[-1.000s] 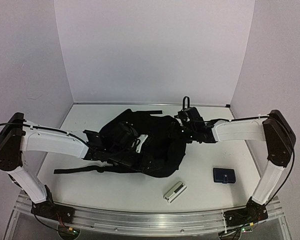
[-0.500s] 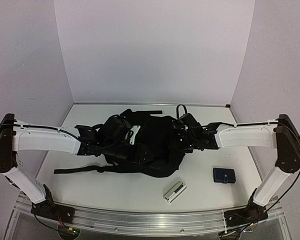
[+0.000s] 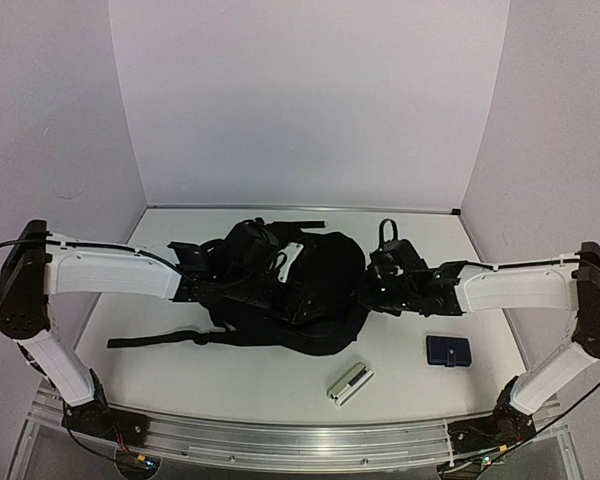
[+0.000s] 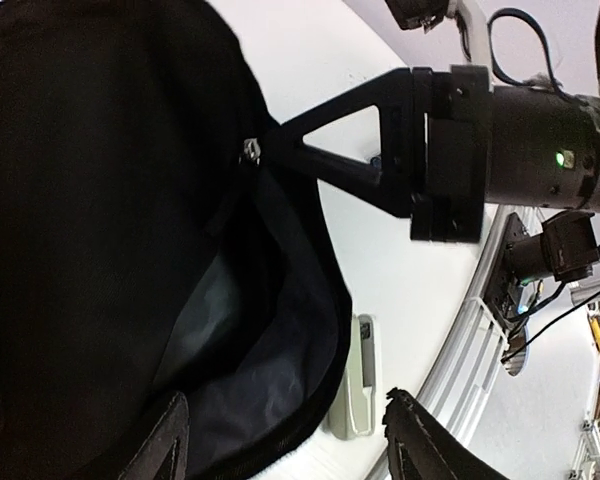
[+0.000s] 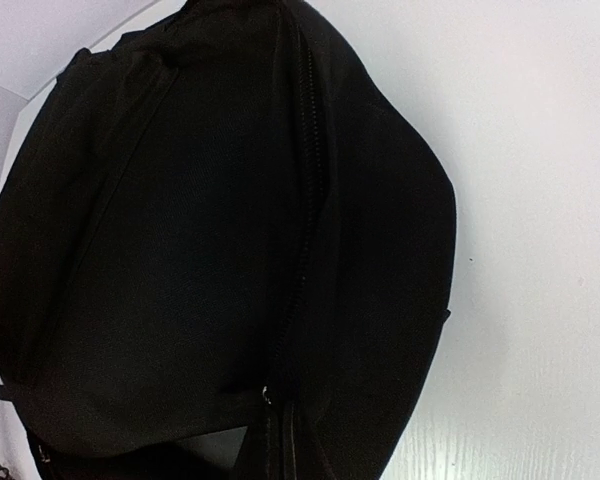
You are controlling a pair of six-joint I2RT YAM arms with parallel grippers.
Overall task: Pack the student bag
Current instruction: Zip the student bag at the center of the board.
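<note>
Top view: student bag (image 3: 325,305) mid-table, right gripper (image 3: 364,288) at its 3 o'clock.
Left wrist: left gripper (image 4: 295,445) jaws apart, empty; right gripper pinched shut on zipper pull (image 4: 248,150).
Right wrist: bag fills view, pull at 6 o'clock.

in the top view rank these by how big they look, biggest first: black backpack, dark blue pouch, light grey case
1. black backpack, by far the largest.
2. dark blue pouch, then light grey case. The case is longer and narrower.
</note>
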